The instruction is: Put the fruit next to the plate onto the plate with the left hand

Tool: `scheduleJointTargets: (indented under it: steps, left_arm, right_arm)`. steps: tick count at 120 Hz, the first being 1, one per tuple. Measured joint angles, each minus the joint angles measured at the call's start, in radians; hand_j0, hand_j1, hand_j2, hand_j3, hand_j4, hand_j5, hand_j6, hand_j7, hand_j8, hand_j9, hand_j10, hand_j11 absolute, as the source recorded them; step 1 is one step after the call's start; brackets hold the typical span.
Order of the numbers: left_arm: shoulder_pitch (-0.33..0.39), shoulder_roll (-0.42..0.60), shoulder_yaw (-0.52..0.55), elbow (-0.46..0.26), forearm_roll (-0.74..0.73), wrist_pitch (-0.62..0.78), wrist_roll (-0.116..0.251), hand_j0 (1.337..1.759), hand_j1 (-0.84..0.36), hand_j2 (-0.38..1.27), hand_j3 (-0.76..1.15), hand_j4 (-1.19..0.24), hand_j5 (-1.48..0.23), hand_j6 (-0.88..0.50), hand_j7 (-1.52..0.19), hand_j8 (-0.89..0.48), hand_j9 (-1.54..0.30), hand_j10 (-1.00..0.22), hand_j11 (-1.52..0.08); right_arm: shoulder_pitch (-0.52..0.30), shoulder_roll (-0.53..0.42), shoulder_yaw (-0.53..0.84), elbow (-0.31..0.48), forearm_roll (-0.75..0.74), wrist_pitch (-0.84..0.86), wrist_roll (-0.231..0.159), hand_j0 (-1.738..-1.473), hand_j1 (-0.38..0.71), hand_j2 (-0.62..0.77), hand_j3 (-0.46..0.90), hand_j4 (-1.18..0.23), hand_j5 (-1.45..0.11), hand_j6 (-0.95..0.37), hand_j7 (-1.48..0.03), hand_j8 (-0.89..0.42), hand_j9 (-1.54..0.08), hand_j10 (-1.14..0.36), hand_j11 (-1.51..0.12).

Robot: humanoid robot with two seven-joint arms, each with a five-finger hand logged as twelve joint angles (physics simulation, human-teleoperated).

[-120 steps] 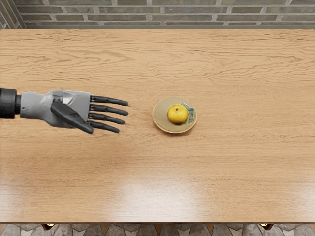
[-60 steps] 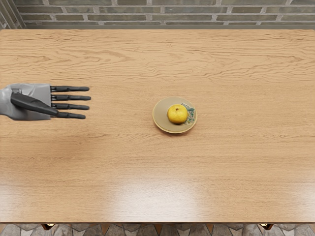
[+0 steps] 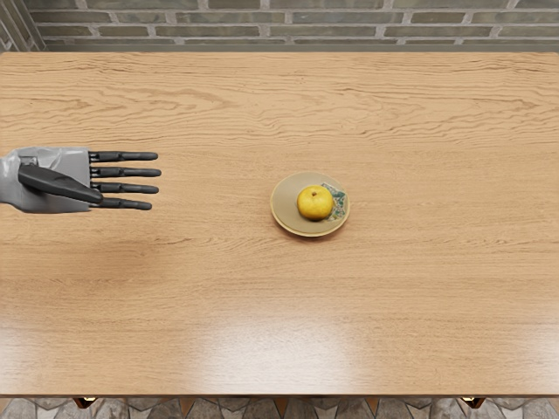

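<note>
**Table** (image 3: 279,305): light wood with a wavy grain, filling nearly the whole view. A pale sheen lies on the near part of the top.

**Plate** (image 3: 282,211): small, round, tan and shallow, lying flat a little right of the table's middle. A grey-green patch of pattern (image 3: 338,203) shows on its right side.

**Fruit** (image 3: 314,202): one, round and yellow, with a small dark dimple on top. It sits wholly on the plate, roughly at its centre, with its right side against the grey-green patch.

**Left hand** (image 3: 61,179): grey palm, dark fingers. The arm enters at the left edge, so only the hand and a bit of wrist show.
- The four fingers (image 3: 127,173) are stretched out straight, side by side, pointing right towards the plate.
- The thumb (image 3: 57,182) lies slantwise across the near side of the palm.
- The hand is flat and extended and holds nothing.
- It is at the left side of the table, well apart from the plate and the fruit, and slightly farther back than they are.
- Whether it touches the table top or hangs above it cannot be told.

**Brick wall** (image 3: 279,22): grey-brown, running along the far edge of the table.

**Floor** (image 3: 262,408): patterned stone tiles, seen as a thin strip below the near edge.
</note>
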Motion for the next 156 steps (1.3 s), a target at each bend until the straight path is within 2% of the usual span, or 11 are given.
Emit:
scheduleJointTargets:
  steps: [156]
  left_arm:
    - [0.000, 0.000, 0.000, 0.000, 0.000, 0.000, 0.000, 1.658, 0.05, 0.05, 0.00, -0.24, -0.32, -0.24, -0.32, -0.24, -0.32, -0.24, -0.32]
  right_arm:
    - [0.000, 0.000, 0.000, 0.000, 0.000, 0.000, 0.000, -1.658, -0.31, -0.01, 0.00, -0.03, -0.04, -0.03, -0.04, -0.03, -0.04, -0.03, -0.04]
